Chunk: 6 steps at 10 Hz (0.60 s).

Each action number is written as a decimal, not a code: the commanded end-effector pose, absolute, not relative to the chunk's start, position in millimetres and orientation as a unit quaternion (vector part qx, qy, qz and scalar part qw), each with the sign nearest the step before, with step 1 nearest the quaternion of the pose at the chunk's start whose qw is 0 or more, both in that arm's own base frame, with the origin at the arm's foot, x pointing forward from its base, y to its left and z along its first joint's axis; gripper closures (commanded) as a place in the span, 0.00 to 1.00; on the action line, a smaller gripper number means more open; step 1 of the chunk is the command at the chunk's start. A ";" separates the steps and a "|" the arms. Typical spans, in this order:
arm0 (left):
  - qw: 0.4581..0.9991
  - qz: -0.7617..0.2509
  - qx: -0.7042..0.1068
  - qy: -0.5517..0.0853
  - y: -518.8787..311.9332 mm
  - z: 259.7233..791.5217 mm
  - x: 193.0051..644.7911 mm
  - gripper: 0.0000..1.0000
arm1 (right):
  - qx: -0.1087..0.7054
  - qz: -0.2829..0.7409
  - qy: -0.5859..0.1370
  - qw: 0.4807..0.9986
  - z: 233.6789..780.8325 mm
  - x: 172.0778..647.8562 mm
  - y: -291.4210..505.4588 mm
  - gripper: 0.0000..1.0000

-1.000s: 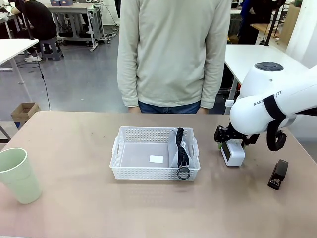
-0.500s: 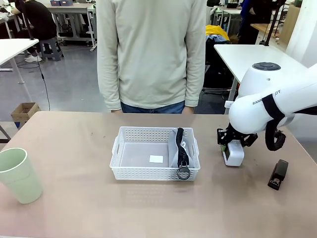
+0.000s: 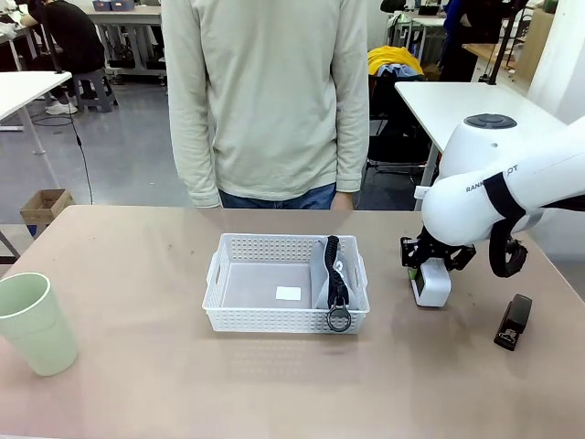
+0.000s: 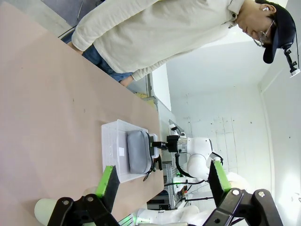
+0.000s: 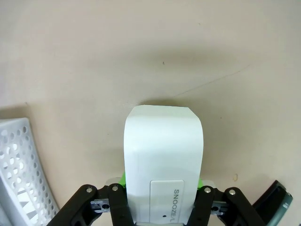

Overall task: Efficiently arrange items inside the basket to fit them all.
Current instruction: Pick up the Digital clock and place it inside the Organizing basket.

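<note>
Tabletop (image 3: 155, 384), right pincer (image 3: 428, 268) around white box (image 3: 432, 288)

White rounded right arm (image 3: 498, 187), black cable loop (image 3: 509, 258), black right gripper (image 3: 430, 271), green pads (image 5: 123, 178)

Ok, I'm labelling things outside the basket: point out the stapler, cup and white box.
black stapler (image 3: 513, 322), front view, middle of its body.
green cup (image 3: 38, 329), front view, its side wall.
white box (image 3: 431, 289), front view, its front face.

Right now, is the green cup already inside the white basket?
No, the green cup stands on the table, well apart from the basket's left end.
</note>
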<state>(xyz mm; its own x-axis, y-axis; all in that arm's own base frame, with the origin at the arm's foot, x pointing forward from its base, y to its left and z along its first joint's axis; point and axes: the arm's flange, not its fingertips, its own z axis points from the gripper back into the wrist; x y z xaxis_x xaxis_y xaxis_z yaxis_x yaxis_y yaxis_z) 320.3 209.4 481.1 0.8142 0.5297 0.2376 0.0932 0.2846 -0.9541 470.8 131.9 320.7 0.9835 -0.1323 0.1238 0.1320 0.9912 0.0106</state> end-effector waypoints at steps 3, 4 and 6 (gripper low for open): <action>0.748 0.137 -0.587 -0.278 209.2 482.7 321.0 0.00 | 0.020 -0.019 -0.077 0.997 436.2 443.5 141.1 1.00; 0.748 0.137 -0.587 -0.278 209.2 482.7 321.0 0.00 | 0.029 0.016 -0.094 0.995 468.5 428.5 156.7 1.00; 0.748 0.137 -0.587 -0.278 209.2 482.7 321.0 0.00 | 0.030 0.086 -0.145 0.985 506.9 404.0 207.4 1.00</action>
